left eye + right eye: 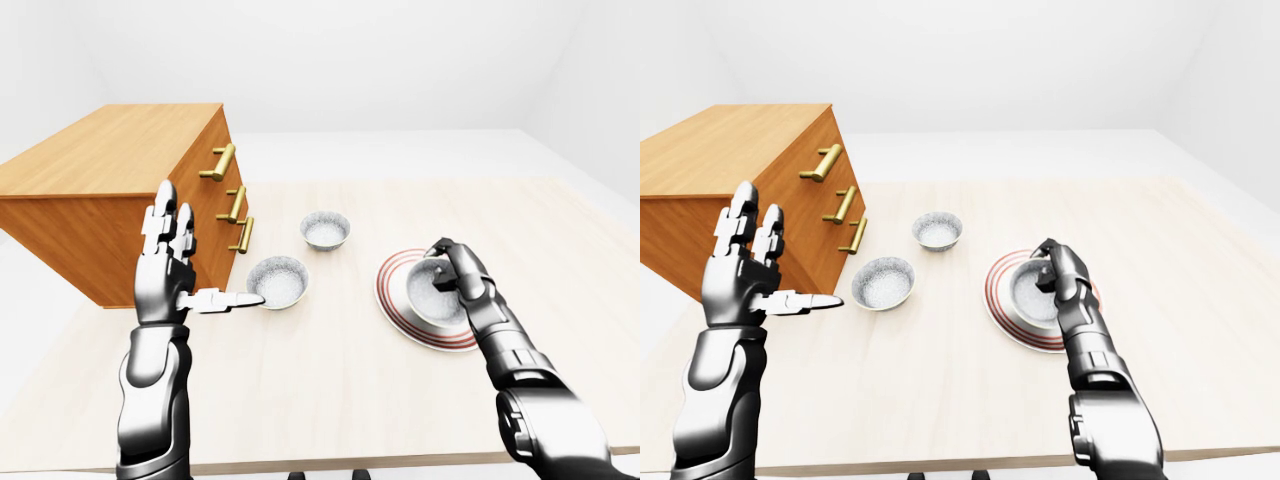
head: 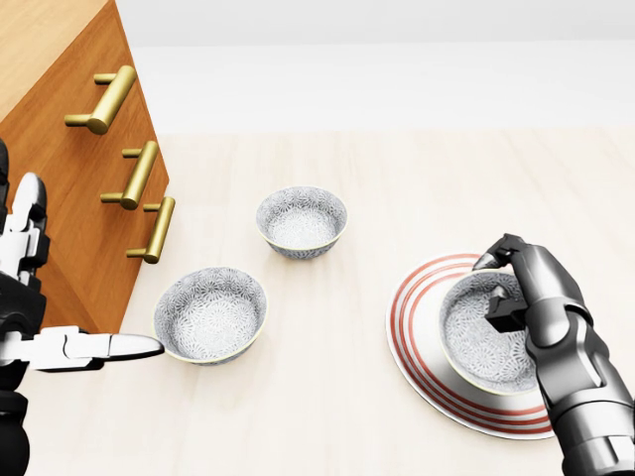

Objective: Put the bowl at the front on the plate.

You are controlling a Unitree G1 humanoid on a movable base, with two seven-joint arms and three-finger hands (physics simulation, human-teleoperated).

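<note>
Left-eye view: striped plate on the surface. The bowl lies inside the plate, and the right hand is pinched narrow on its rim. The left hand, well left of the plate, is spread wide and empty. Head view: second bowl and third bowl, left of the plate. Right-eye view: dresser, far left of the plate. Handling: confirm the bowl sits flat, part the fingers, lift straight clear.

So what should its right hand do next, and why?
Probably open the fingers and let go. The bowl looks settled level inside the striped plate, with the right hand pinching its rim. The placing seems done, so releasing is likely all that remains.
</note>
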